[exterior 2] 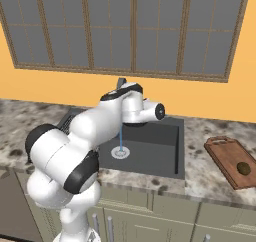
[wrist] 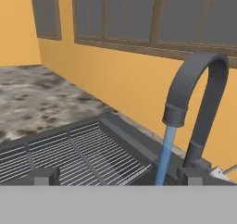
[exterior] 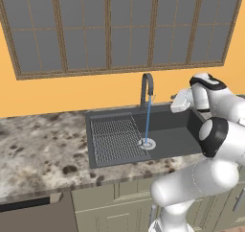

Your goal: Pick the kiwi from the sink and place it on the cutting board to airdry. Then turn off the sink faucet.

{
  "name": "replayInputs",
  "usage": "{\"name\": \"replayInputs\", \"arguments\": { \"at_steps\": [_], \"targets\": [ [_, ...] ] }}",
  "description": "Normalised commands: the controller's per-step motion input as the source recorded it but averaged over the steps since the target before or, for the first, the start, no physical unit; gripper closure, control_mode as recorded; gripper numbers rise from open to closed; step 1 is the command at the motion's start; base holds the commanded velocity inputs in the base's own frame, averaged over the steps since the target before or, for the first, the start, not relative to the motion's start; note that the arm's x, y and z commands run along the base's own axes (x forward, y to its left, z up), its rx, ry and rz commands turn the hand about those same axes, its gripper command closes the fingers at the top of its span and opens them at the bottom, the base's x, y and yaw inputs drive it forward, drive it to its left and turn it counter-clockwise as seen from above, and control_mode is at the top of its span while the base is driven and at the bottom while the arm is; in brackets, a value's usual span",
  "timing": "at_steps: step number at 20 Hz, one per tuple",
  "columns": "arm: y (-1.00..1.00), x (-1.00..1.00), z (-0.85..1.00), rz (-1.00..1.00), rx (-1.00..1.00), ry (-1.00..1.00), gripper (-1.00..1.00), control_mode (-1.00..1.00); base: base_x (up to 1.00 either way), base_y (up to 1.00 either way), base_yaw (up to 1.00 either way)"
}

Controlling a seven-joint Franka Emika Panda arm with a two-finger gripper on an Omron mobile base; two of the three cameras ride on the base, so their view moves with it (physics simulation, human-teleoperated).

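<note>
The kiwi (exterior 2: 243,168) lies on the reddish-brown cutting board (exterior 2: 227,156), on the counter right of the sink (exterior 2: 155,151). The dark gooseneck faucet (exterior: 147,88) stands behind the basin, and a blue stream of water (exterior: 148,121) runs from it onto the round drain (exterior: 147,143). My gripper (exterior: 174,105) hovers above the sink's back right part, to the right of the faucet and pointing at it. In the hand view the faucet (wrist: 200,93) rises close ahead, and my gripper (wrist: 118,177) is open, its fingertips (wrist: 45,176) wide apart with nothing held.
A wire grid rack (exterior: 115,137) covers the sink's left half. Speckled stone counter (exterior: 38,145) spreads to the left, and more of it (exterior 2: 210,178) lies around the board. An orange wall with a large window (exterior: 119,29) rises directly behind the faucet.
</note>
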Motion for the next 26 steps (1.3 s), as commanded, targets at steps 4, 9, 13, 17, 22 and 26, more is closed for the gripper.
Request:
{"name": "replayInputs", "arguments": {
  "at_steps": [4,9,13,17,22,26],
  "targets": [
    [-0.02,0.31,-0.07,0.03,0.00,0.00,-1.00,-1.00,0.00,0.00,0.00],
    [-0.06,0.34,-0.13,0.03,0.00,0.00,-1.00,-1.00,0.00,0.00,0.00],
    [-0.13,0.34,-0.17,0.03,0.00,0.00,-1.00,-1.00,0.00,0.00,0.00],
    [-0.06,0.29,-0.16,0.03,0.00,0.00,-1.00,-1.00,0.00,0.00,0.00],
    [-0.01,0.30,-0.18,0.03,0.00,0.00,-1.00,-1.00,0.00,0.00,0.00],
    [0.00,0.28,-0.16,0.02,0.00,0.00,-1.00,-1.00,0.00,0.00,0.00]
  ]
}}
